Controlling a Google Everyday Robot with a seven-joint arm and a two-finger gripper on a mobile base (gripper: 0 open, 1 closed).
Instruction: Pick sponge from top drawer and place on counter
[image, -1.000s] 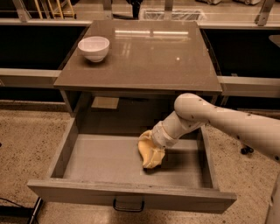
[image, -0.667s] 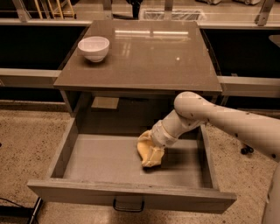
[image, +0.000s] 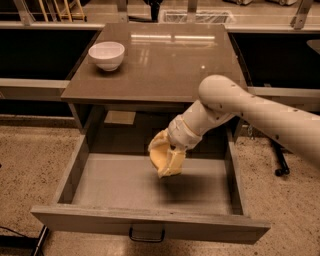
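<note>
Camera view, from above and in front of the cabinet.

- The top drawer (image: 150, 226) is seen pulled fully out toward the camera. Its flat grey bottom is exposed, and a small dark pull handle (image: 146, 234) is fixed at the middle of its front.
- The arm (image: 250, 107) is seen entering from the right edge. It crosses over the drawer's right wall and bends down into the open drawer space.
- The gripper (image: 167, 156) is found at the arm's tip, pointing down. It hangs over the middle of the drawer, clear of the bottom and a little below the counter's front edge. A dark shadow (image: 192, 182) is cast on the drawer bottom below it and to its right.
- The gripper is shut. Only one pale-yellow mass is made out at the tip (the gripper is itself yellowish).
- The sponge cannot be told apart from that mass, so whether it is held there cannot be told.
- The counter (image: 165, 65) is seen above and behind the drawer, glossy, with bright streaks of light reflected near its far edge.
- A white bowl (image: 106, 54) stands upright on the counter's far left corner, well apart from the gripper.
- A speckled floor (image: 30, 155) is seen on both sides of the cabinet.
</note>
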